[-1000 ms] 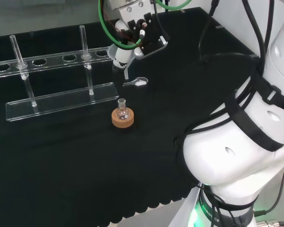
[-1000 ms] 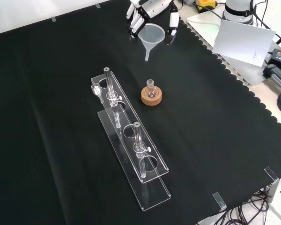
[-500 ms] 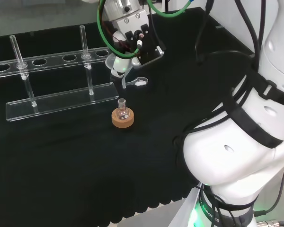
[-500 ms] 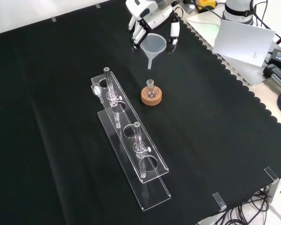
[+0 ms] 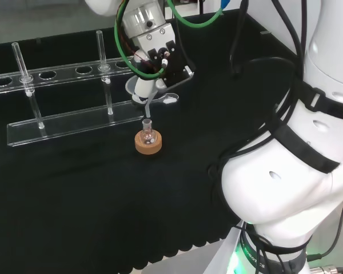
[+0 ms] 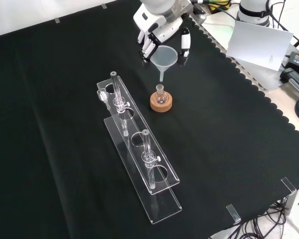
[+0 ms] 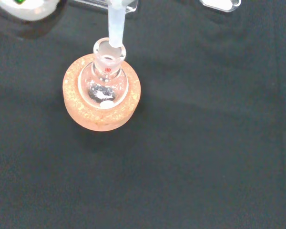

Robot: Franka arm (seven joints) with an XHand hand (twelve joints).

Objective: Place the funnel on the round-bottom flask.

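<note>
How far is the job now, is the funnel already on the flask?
Not yet. Done: the hand is holding the funnel and has it above the flask, which sits in its cork stand. In hand: the wrist view shows the stem tip at the flask mouth. Left: lower the funnel in and release it.

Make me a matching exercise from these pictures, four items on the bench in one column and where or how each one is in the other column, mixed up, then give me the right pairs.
Things:
1. funnel
2. round-bottom flask
3. cork ring
4. clear test tube rack

Places or states:
A. lies flat on the black cloth, under the flask
B. long, stands to the left of the flask in the front view
C. held up in the hand, stem pointing down at the flask's neck
D. sits upright in the cork stand, neck open

Pairs: 1-C, 2-D, 3-A, 4-B
</note>
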